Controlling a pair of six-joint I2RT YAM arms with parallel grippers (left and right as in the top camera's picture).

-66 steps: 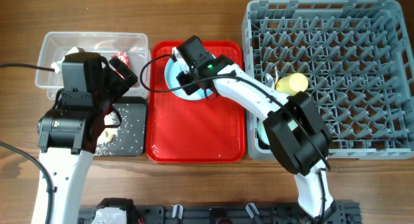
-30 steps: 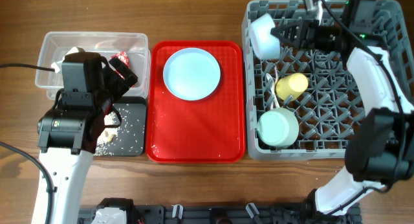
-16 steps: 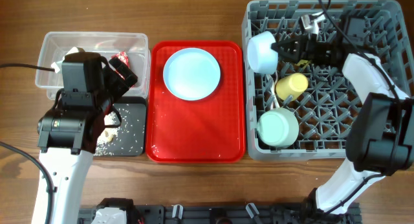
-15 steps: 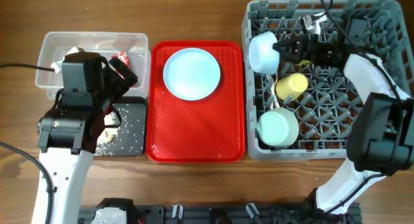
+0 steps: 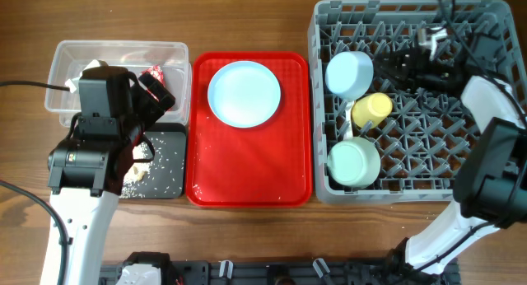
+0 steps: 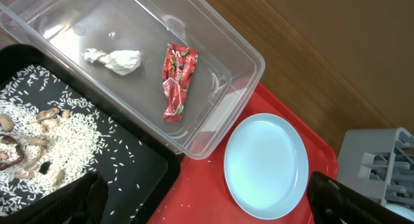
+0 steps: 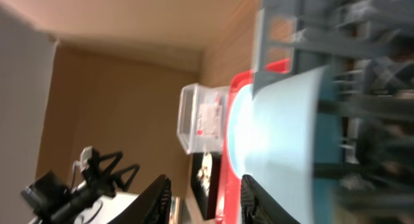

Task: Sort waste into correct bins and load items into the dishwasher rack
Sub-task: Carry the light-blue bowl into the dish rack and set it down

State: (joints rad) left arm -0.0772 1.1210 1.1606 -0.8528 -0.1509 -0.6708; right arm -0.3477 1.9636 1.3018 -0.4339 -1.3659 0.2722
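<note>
Grey dishwasher rack [image 5: 461, 145] holds the pale blue-white bowl [image 5: 349, 73] near its ten o'clock corner. The right arm stretches in from three o'clock, and the right gripper [image 5: 389, 67] is slightly parted just beside the bowl. The left gripper [image 5: 155, 100] hangs spread wide over the clear tub's [image 5: 82, 54] five o'clock corner.

Right wrist view is blurred; the pale blue-white bowl [image 7: 284, 140] runs off its bottom edge. Overhead, the left arm [image 5: 90, 153] covers part of the black tray [image 5: 169, 137].

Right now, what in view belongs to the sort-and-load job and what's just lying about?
Job: dishwasher rack, pale blue bowl, yellow cup, pale green bowl, light blue plate, clear tub, black tray, red serving tray, red wrapper, tissue wad, rice scraps.
Just lying about: wooden table.
</note>
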